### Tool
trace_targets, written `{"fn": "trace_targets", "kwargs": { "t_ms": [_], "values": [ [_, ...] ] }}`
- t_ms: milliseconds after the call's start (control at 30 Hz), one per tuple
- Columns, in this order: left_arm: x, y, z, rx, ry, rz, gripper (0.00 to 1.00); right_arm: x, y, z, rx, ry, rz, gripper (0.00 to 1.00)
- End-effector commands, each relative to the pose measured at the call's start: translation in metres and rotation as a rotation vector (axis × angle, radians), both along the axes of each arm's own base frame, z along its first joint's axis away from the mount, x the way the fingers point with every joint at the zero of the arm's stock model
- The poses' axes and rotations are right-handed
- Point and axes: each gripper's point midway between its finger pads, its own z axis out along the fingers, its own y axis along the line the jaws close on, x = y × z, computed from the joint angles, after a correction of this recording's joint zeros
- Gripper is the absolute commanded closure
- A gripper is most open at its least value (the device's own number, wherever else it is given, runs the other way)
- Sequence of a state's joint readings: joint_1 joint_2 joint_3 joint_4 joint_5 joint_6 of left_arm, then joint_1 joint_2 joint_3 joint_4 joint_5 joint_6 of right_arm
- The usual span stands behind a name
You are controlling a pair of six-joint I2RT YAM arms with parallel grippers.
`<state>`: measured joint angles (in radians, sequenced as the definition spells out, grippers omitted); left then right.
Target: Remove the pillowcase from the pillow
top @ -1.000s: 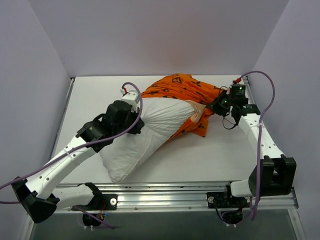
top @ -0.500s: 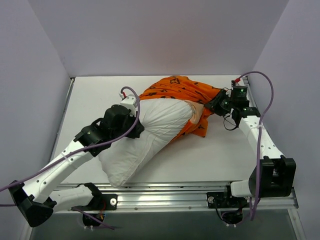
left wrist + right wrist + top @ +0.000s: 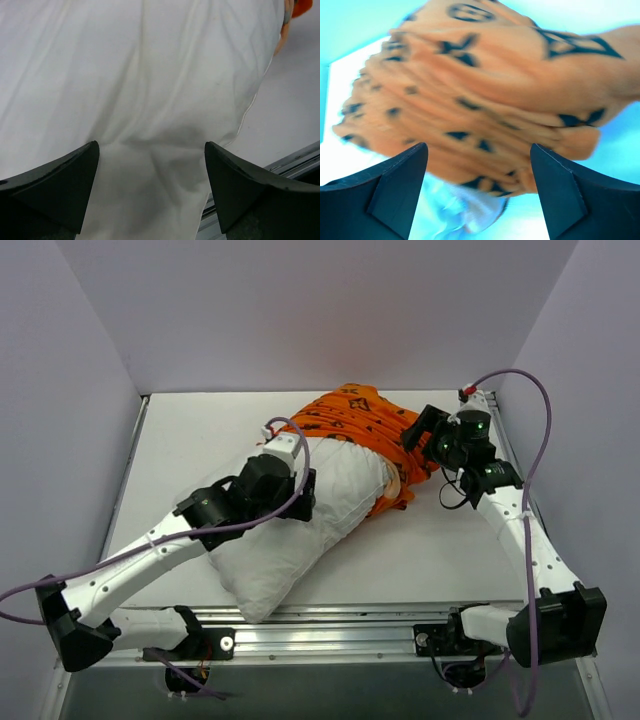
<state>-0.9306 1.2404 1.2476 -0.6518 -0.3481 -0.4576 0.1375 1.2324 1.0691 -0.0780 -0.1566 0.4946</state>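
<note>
The white pillow [image 3: 300, 540] lies slantwise across the middle of the table, its far end still inside the bunched orange pillowcase [image 3: 350, 420] with black motifs. My left gripper [image 3: 302, 492] hovers over the pillow's bare middle, open, with only wrinkled white pillow [image 3: 150, 75] between its fingers [image 3: 60, 190]. The left gripper [image 3: 151, 145] holds nothing. My right gripper [image 3: 418, 432] is at the pillowcase's right end, open and apart from the cloth. In the right wrist view the right gripper [image 3: 479, 146] frames the gathered pillowcase [image 3: 485, 85], with a bit of pillow [image 3: 465, 210] showing below it.
The white table [image 3: 190, 440] is boxed in by pale walls on the left, back and right. A metal rail [image 3: 330, 625] with the arm bases runs along the near edge. Purple cables loop off both arms.
Both grippers have opened. The right one let go of the pillowcase's end and drew back. The left arm swung right over the pillow, which shifted rightwards.
</note>
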Motion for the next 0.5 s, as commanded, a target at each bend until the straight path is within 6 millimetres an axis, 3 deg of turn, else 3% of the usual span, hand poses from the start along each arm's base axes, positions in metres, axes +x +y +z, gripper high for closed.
{"fn": "trace_targets", "kwargs": {
  "t_ms": [0, 33, 133, 167, 200, 233, 267, 333, 367, 433, 467],
  "values": [
    [0.002, 0.045, 0.041, -0.108, -0.023, 0.187, 0.06, -0.004, 0.004, 0.046, -0.097, -0.136, 0.007, 0.21],
    [0.012, 0.062, 0.042, -0.123, -0.009, 0.25, 0.06, -0.006, 0.019, 0.049, -0.106, -0.153, 0.049, 0.21],
    [0.021, 0.083, 0.035, -0.163, 0.047, 0.286, 0.06, -0.005, 0.05, 0.049, -0.153, -0.166, 0.15, 0.21],
    [0.034, 0.1, 0.035, -0.184, 0.047, 0.338, 0.06, -0.001, 0.063, 0.043, -0.169, -0.154, 0.186, 0.21],
    [0.037, 0.098, 0.025, -0.197, 0.086, 0.314, 0.06, 0.0, 0.074, 0.044, -0.185, -0.161, 0.22, 0.21],
    [0.041, 0.101, 0.021, -0.204, 0.098, 0.323, 0.06, 0.003, 0.086, 0.057, -0.194, -0.198, 0.247, 0.21],
    [0.05, 0.109, 0.019, -0.217, 0.101, 0.351, 0.06, 0.003, 0.11, 0.05, -0.241, -0.195, 0.311, 0.21],
    [0.055, 0.105, 0.005, -0.226, 0.146, 0.34, 0.06, 0.003, 0.135, 0.052, -0.281, -0.212, 0.374, 0.21],
    [0.059, 0.104, 0.003, -0.236, 0.146, 0.339, 0.06, 0.004, 0.149, 0.035, -0.336, -0.185, 0.397, 0.2],
    [0.061, 0.103, -0.005, -0.259, 0.169, 0.335, 0.06, 0.006, 0.153, 0.01, -0.378, -0.124, 0.382, 0.2],
    [0.063, 0.103, -0.005, -0.269, 0.163, 0.332, 0.06, 0.005, 0.151, -0.017, -0.4, -0.061, 0.369, 0.2]
  ]
}}
